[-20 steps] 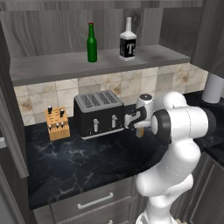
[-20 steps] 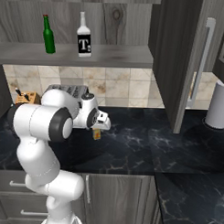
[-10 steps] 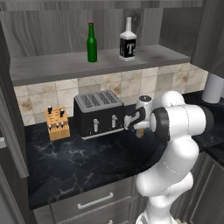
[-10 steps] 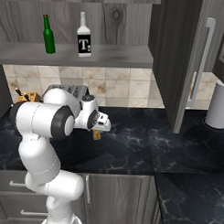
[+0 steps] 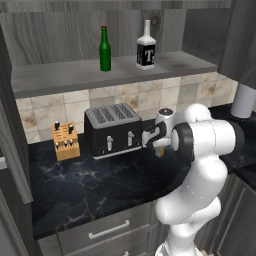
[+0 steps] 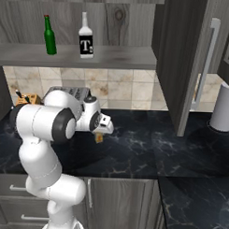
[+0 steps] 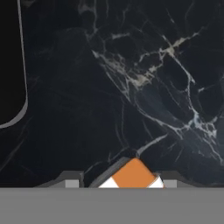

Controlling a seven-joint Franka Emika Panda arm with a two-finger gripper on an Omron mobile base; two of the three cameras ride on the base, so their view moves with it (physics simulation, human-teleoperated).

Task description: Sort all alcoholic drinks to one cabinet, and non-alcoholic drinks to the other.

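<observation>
Gripper [image 6: 100,133] is clamped on the orange carton [image 7: 133,173], low over the counter [image 6: 134,150]; the cabinet door [image 6: 195,63] is up to its right.

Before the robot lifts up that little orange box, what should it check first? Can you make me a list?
1. Gripper shut on the orange carton: ok, the carton's corner sits between the fingertips in the hand view.
2. Carton near the toaster: ok, it is beside it, apart from it.
3. Green bottle and pale bottle upright on the shelf: ok.
4. Cabinet door on the right open: ok, it stands swung out.
5. What is inside that cabinet: cannot tell, the door hides it.
6. Paper towel roll beyond the door, in the carton's way: cannot tell.
</observation>
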